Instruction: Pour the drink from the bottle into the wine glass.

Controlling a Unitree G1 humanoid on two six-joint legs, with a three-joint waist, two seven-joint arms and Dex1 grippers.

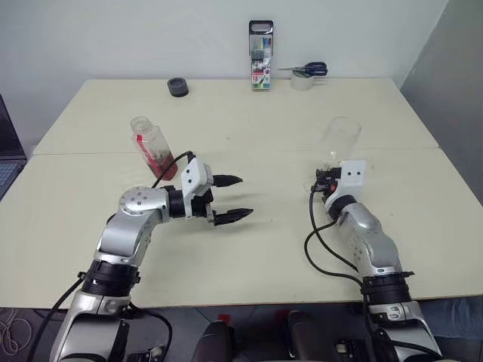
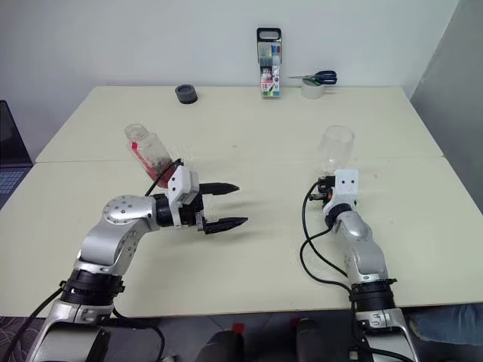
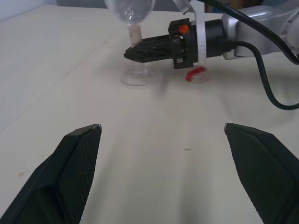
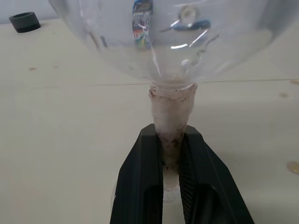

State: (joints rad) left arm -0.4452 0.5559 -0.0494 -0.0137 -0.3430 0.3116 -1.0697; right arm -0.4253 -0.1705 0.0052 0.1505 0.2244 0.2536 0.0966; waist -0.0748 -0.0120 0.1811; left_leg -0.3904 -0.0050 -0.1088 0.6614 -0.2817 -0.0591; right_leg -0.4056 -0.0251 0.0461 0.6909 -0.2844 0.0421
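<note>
Wine glass (image 1: 341, 140) stands upright on the tabletop (image 1: 249, 249), right side, bowl clear and dry-looking w/ no drink in it. Right tool (image 4: 171, 154) is clamped tight on the stem, just under the bowl, foot resting on the surface. Bottle (image 1: 153, 148) sits well apart on the left, upright, mouth up, cap off as far as I can tell; a little reddish-brown drink (image 1: 161, 161) pooled low inside, red label strip down its side. Left tool (image 1: 229, 198) hangs just right of and nearer than the bottle, fingers spread wide, nothing in them, pointing across toward the glass. Small red item, prob. the cap (image 3: 195, 74), lies on the tabletop beside the glass foot.

Risks from here, my read:
- Bottle looks upright & not gripped; a clumsy approach by the left tool could knock it over, spill what's left.
- Thin stem under a hard pinch: any twist of the right arm could tip the glass.
- Glass and bottle far apart, so pouring needs a long carry; open mouth may slosh.

Writing: marker case (image 1: 260, 67) at the far edge shows print, too small to read. Tape roll (image 1: 303, 81) w/ scissors (image 1: 311, 69) on top, black ring (image 1: 178, 87) far left: no legible text.
</note>
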